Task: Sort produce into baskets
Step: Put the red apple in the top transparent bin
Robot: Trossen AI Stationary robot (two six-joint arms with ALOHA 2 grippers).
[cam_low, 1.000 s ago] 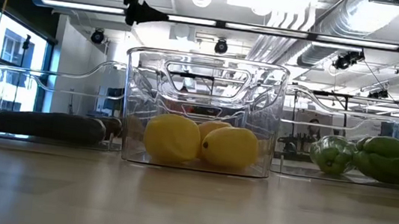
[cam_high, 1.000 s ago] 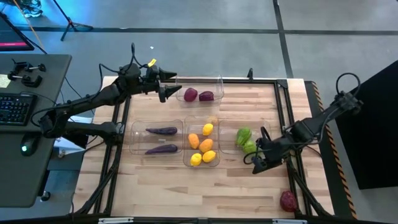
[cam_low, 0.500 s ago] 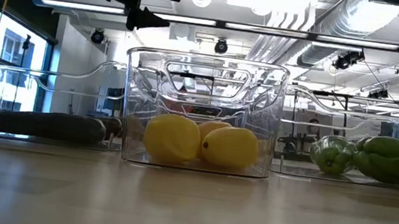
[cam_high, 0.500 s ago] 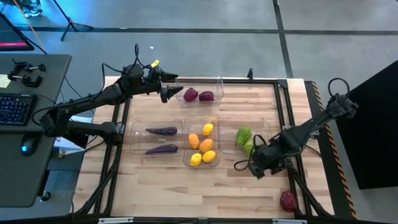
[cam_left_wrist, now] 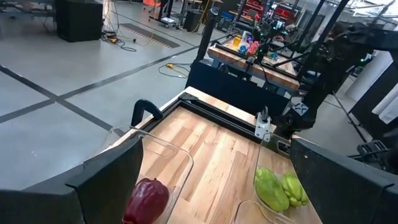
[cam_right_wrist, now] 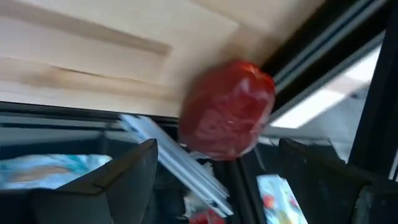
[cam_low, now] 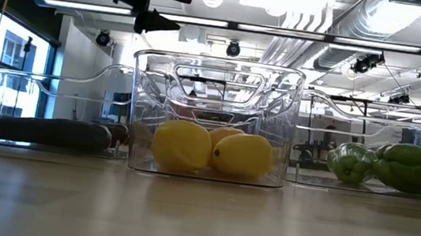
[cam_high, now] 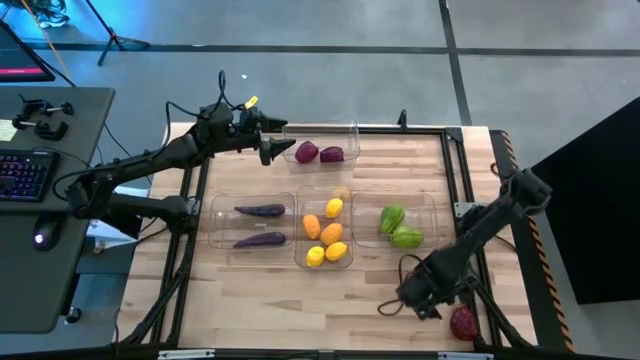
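Note:
A loose dark red produce piece (cam_high: 462, 322) lies on the table near its near right corner; it also shows in the right wrist view (cam_right_wrist: 227, 118). My right gripper (cam_high: 436, 306) is open and empty just left of it, its fingers standing apart short of the piece. My left gripper (cam_high: 266, 138) is open and empty at the left end of the far clear bin (cam_high: 345, 130), which holds two dark red pieces (cam_high: 307, 152). One of these shows in the left wrist view (cam_left_wrist: 147, 199).
A left bin (cam_high: 222, 212) holds two purple eggplants (cam_high: 260, 210). A middle bin (cam_high: 300, 250) holds yellow lemons (cam_high: 334, 208) and orange pieces (cam_high: 331, 234). A right bin (cam_high: 430, 205) holds green ridged pieces (cam_high: 392, 217). A black rail (cam_high: 480, 290) runs along the table's right edge.
My right gripper has swung from beside the green bin toward the table's near edge and turned toward the loose dark red piece at the near right corner, staying open. The green pieces it covered now show.

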